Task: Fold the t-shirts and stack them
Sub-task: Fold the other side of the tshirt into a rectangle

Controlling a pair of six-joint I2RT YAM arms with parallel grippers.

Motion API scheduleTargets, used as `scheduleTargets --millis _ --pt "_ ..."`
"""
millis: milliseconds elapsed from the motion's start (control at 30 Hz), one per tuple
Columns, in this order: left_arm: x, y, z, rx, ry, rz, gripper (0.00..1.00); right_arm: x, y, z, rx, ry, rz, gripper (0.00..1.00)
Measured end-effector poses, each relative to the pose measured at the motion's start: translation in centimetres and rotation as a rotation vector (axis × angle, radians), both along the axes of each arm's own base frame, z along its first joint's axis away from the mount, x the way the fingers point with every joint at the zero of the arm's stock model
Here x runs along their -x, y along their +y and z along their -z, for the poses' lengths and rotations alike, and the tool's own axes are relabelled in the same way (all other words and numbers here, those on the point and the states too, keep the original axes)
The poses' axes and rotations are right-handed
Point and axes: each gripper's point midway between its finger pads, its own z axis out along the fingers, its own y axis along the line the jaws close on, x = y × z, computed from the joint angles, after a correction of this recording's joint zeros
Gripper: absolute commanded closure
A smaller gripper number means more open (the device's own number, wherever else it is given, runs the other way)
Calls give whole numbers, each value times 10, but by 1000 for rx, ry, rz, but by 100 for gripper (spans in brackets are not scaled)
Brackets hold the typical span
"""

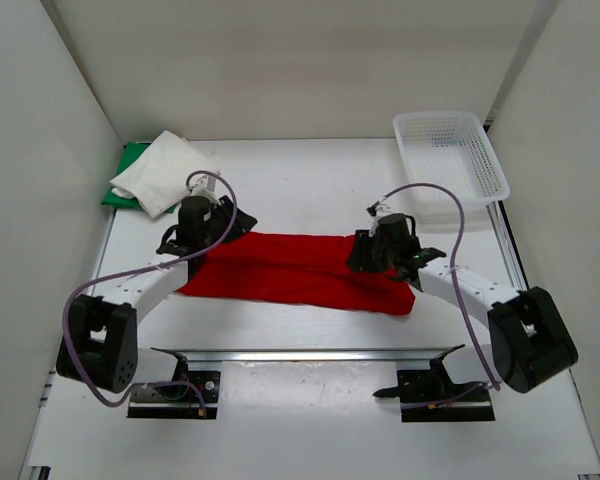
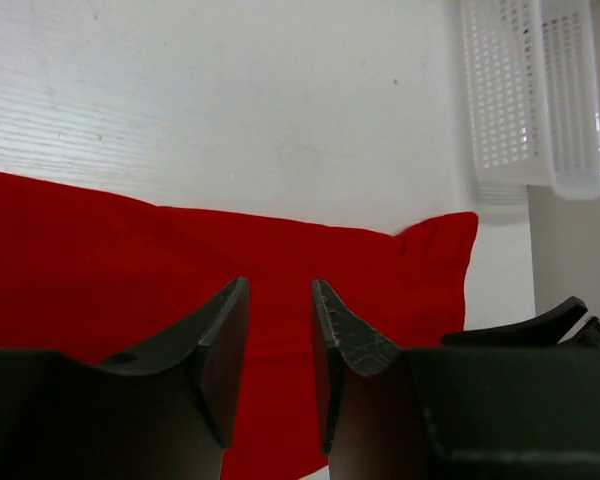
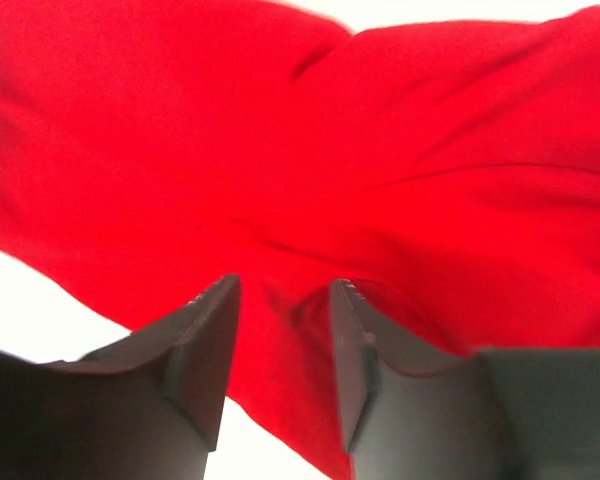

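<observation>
— Item one: red t-shirt?

— Red t-shirt (image 1: pixel 300 268): a long band across the middle of the counter (image 1: pixel 310 180). Its long axis runs from the left edge toward the right edge, and the right end sits a little nearer me.

— Hands?

— My left hand (image 2: pixel 280 290) is over the band's left end and my right hand (image 3: pixel 285 290) over its right end. Both are part open above the cloth and grip nothing. I judge the next fold turns on that axis, with one hand per end.

— Other stock?

— White t-shirt (image 1: pixel 160 172) lying on the green t-shirt (image 1: pixel 120 192) in the far left corner. Mesh basket (image 1: pixel 448 118) in the far right corner.

— Differences between views?

— Only the top view shows that pile. My left wrist view shows the band's far edge, its right corner and the basket beyond. My right wrist view shows creases close up, with a small pucker under the gap.
</observation>
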Motion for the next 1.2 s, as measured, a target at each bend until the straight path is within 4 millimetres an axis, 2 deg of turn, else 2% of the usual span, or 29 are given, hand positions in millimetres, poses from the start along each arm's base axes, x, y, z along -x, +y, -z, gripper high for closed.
scheduleTargets --millis 100,233,300,333,367,433,633,767,833,900,967,1067,1133,1200 --pt "-1 -7 21 -9 32 17 61 4 13 14 46 28 -65 59" --pt "-9 11 66 -23 143 -26 64 -11 13 21 108 42 -62 62" --pt "-8 22 85 -9 199 -49 65 -16 12 22 139 40 -53 82" --pt "-6 26 92 3 220 -59 66 -16 11 23 152 40 -53 88" --pt "-4 31 96 15 234 -71 67 -15 11 25 167 42 -50 90" --pt "2 39 105 35 262 -95 67 -7 13 29 192 59 -57 100" --pt "25 56 118 74 308 -134 70 28 24 39 229 120 -112 100" --pt "37 71 118 98 310 -167 72 61 35 37 209 158 -178 99" --pt "43 81 117 117 307 -191 74 72 41 31 188 163 -202 97" --pt "52 90 114 137 299 -218 73 75 44 24 169 153 -215 88" --pt "60 99 105 144 271 -253 71 74 43 17 155 140 -208 85" --pt "58 102 70 111 146 -265 70 59 32 3 114 108 -155 82" --pt "50 98 48 86 75 -257 70 47 23 -1 100 95 -109 85" --pt "40 95 36 68 48 -243 70 35 12 1 98 94 -66 92"
